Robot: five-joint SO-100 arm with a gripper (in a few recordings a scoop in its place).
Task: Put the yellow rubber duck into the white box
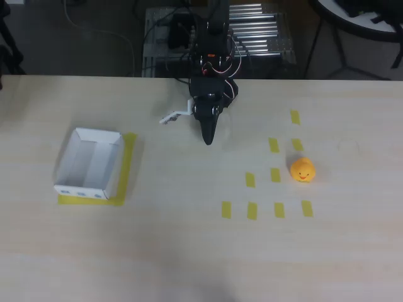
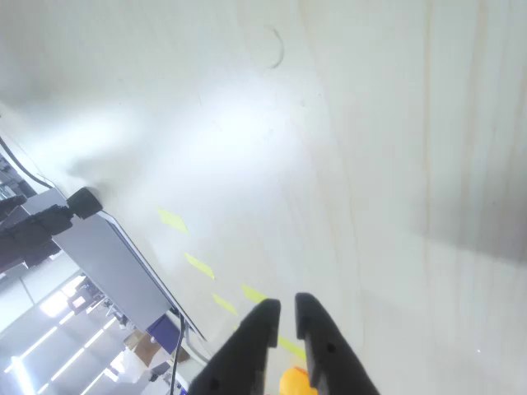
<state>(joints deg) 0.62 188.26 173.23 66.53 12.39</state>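
No readable writing appears anywhere; the white box [image 1: 90, 165] carries only small blue marks along its near outer wall, too small to make out. It is a shallow, thin-walled cardboard tray, open on top and holding nothing, sitting on a yellow tape rectangle [image 1: 128, 170] at the left of the pale wood-grain table [image 1: 189, 251] in the overhead view. The yellow rubber duck [image 1: 302, 170], small, rounded and glossy, stands well apart on the right among short yellow tape strips [image 1: 252, 210]. The black gripper [image 1: 207, 135] hangs near the table's far edge, its fingers [image 2: 321, 346] nearly together, seemingly gripping nothing.
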